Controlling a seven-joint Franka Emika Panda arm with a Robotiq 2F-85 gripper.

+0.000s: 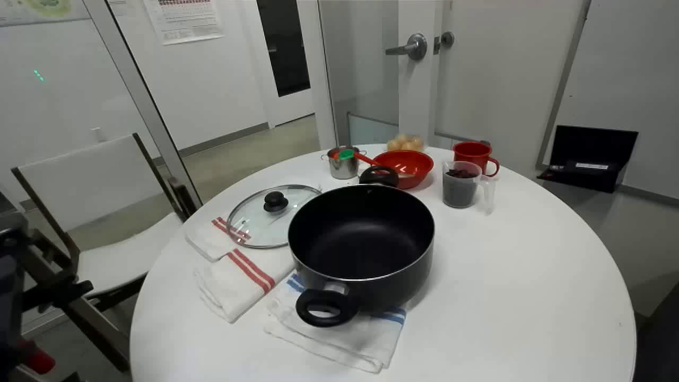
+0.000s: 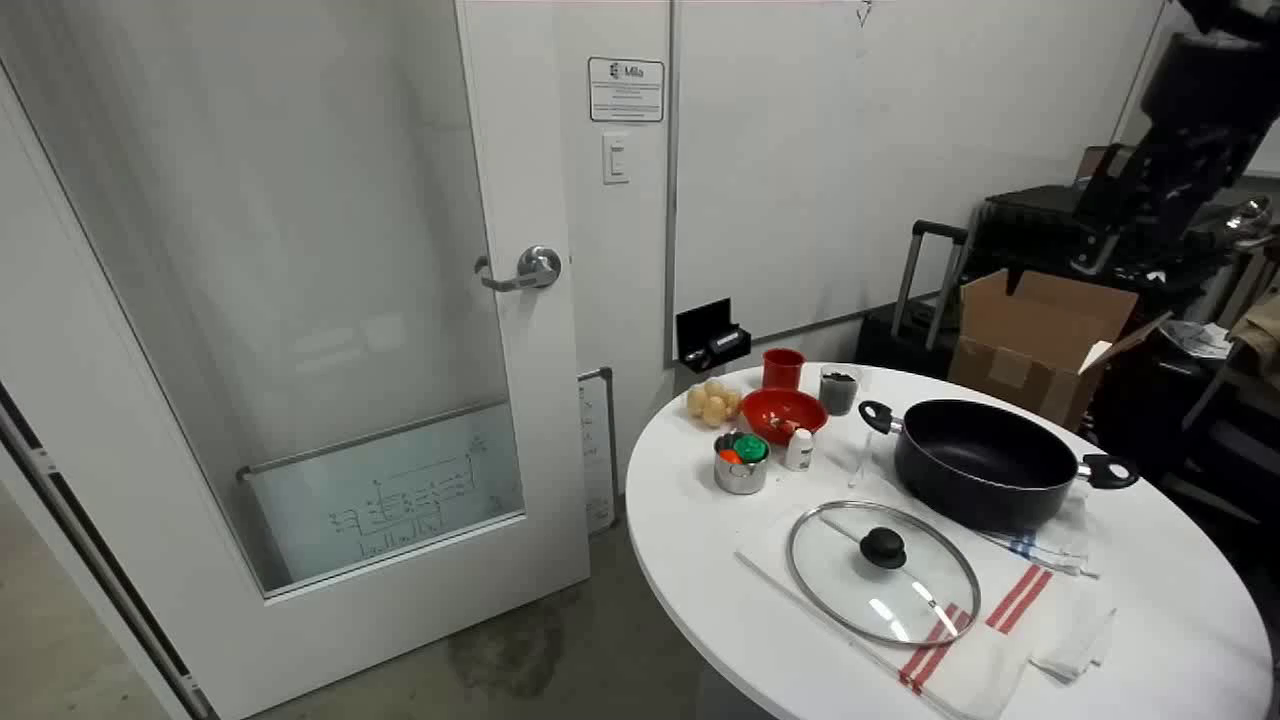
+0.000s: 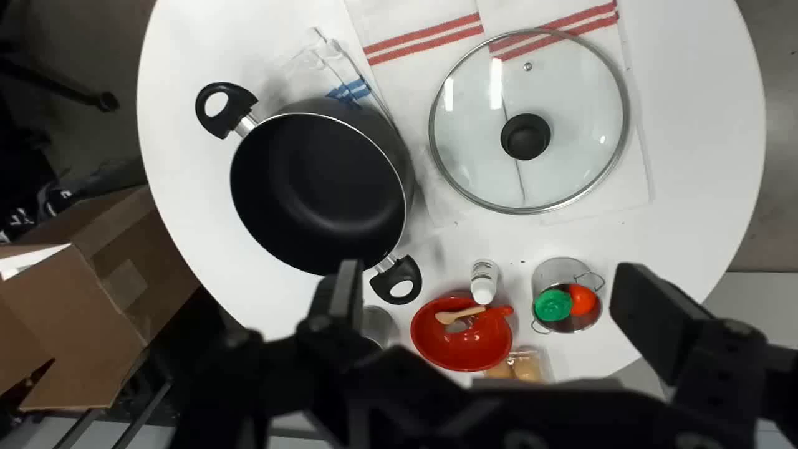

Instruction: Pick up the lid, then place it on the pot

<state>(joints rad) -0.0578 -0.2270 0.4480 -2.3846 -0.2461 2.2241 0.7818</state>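
The clear glass lid (image 1: 275,202) has a thin metal rim and a black knob. It lies knob up, partly on red-striped white towels, beside the pot; it also shows in an exterior view (image 2: 883,548) and the wrist view (image 3: 525,136). The wide black pot (image 1: 366,233) stands uncovered with nothing visible inside, partly on a blue-striped towel. It also shows in an exterior view (image 2: 985,465) and the wrist view (image 3: 318,187). My gripper (image 3: 497,293) is open and empty, its fingers wide apart. In an exterior view the gripper (image 2: 1130,240) hangs high above the table, apart from lid and pot.
Along the table's far edge stand a red bowl (image 1: 406,167) with utensils, a small metal pot (image 1: 344,165) with green and orange items, a clear measuring cup (image 1: 460,185), a red mug (image 1: 473,154), an egg pack (image 3: 517,368) and a white bottle (image 3: 484,280).
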